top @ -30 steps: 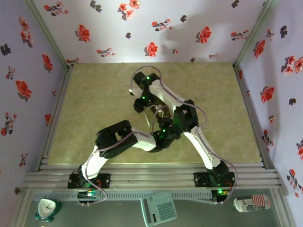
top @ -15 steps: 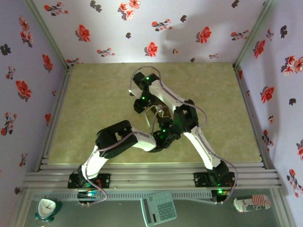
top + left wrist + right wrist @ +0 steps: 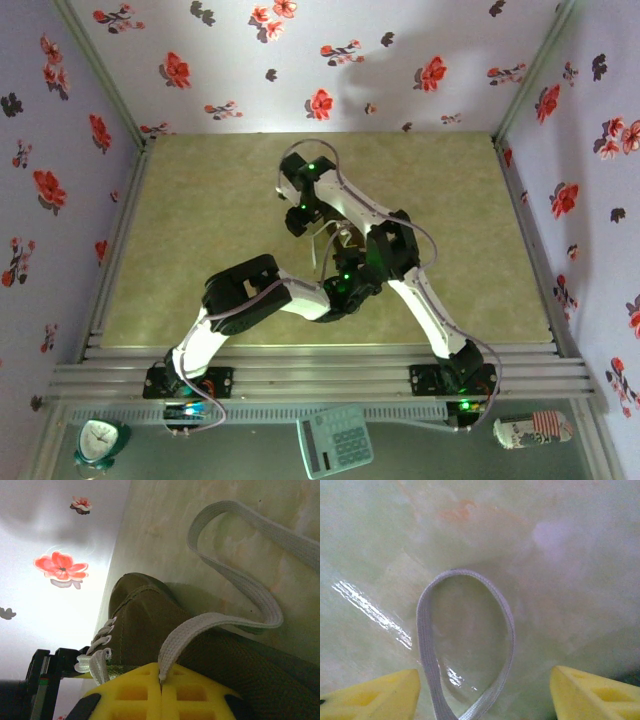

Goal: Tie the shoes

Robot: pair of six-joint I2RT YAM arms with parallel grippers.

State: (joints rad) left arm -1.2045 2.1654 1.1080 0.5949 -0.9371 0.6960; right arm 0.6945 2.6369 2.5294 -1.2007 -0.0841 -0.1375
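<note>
White flat lace (image 3: 235, 577) is pinched in the clenched left gripper (image 3: 161, 687), close against the olive-green canvas sneaker (image 3: 145, 625) lying on the pale green tabletop (image 3: 170, 535); the right gripper (image 3: 485, 695) straddles a lace loop (image 3: 423, 640), released (touching nothing), and should lower and pinch both strands squarely

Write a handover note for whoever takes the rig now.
Left claw: shut on a lace, right against the shoe.
Right claw: open, low over the table, with a lace loop lying flat in its gap, not gripped.
Done: one loop laid out.
Left: no knot visible; grab the loop and tie the bow.
</note>
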